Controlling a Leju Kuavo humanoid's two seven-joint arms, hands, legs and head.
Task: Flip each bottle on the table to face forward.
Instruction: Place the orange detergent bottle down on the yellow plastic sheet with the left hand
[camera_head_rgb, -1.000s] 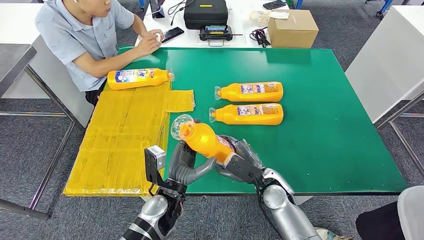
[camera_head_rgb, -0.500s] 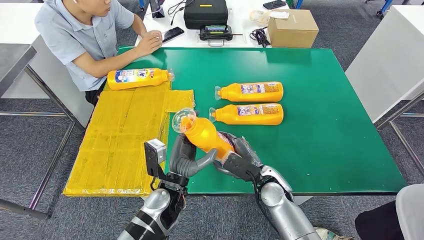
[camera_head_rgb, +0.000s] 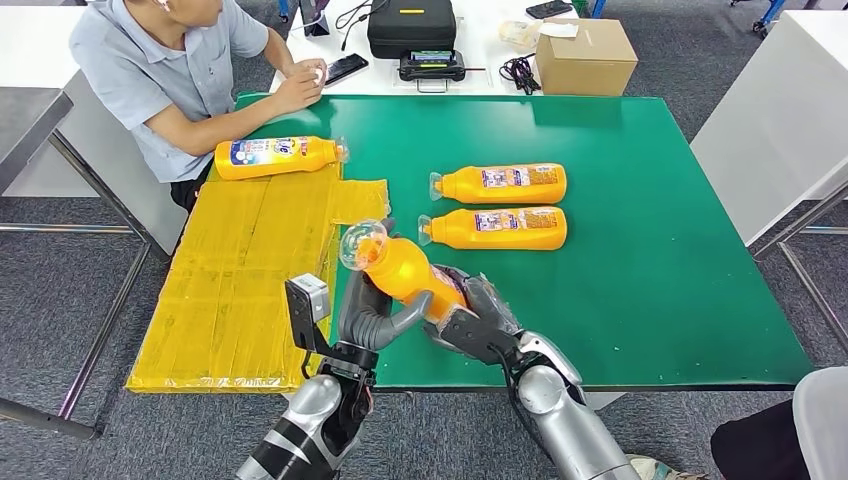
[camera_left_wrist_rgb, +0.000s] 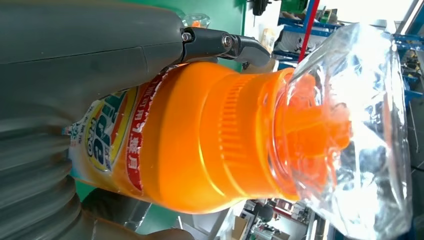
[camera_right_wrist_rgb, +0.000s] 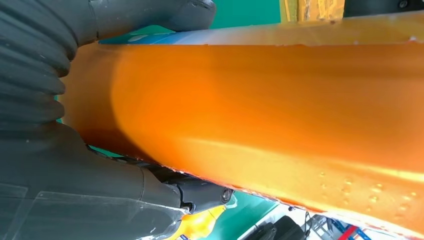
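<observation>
Left hand (camera_head_rgb: 375, 315) and right hand (camera_head_rgb: 470, 318) both grip a tilted orange plastic detergent bottle (camera_head_rgb: 410, 275) above the green table's (camera_head_rgb: 640, 260) near edge; its clear-wrapped cap (camera_head_rgb: 362, 245) points up, away from both hands.

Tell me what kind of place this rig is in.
Probably a robot lab or data-collection workspace, not a home: a green-topped work table on grey carpet, a person seated alongside, and a black equipment case with cables on the white table behind.
</observation>
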